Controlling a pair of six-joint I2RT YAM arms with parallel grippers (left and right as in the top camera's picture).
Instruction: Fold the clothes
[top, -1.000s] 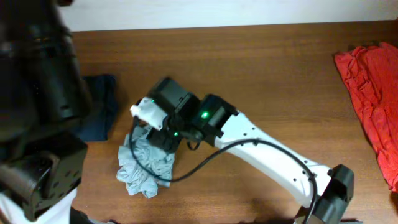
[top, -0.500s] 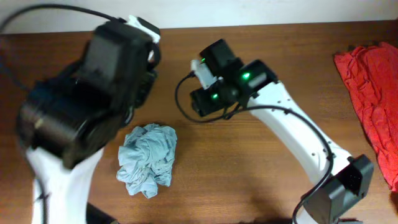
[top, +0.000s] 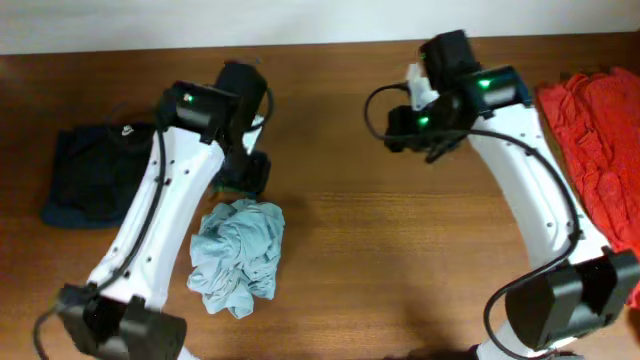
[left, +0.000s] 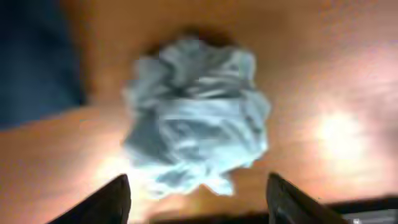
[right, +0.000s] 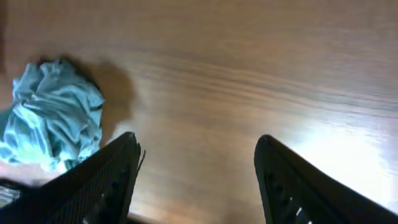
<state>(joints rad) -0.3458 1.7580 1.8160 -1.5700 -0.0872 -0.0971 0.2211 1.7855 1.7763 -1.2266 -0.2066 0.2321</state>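
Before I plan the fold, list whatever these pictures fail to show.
- Grey-blue shirt: crumpled into a ball, so sleeves and collar are buried; the left wrist view of it is blurred.
- Navy garment: the left arm covers its right edge overhead; its white logo is too small to read.
- Red garment: cut off by the overhead view's right edge.

free: bare table (top: 390, 262) right of crumpled T-shirt (top: 237, 257) | blocked: left arm (top: 150, 235) just beside its left; red garment (top: 595, 140) far right
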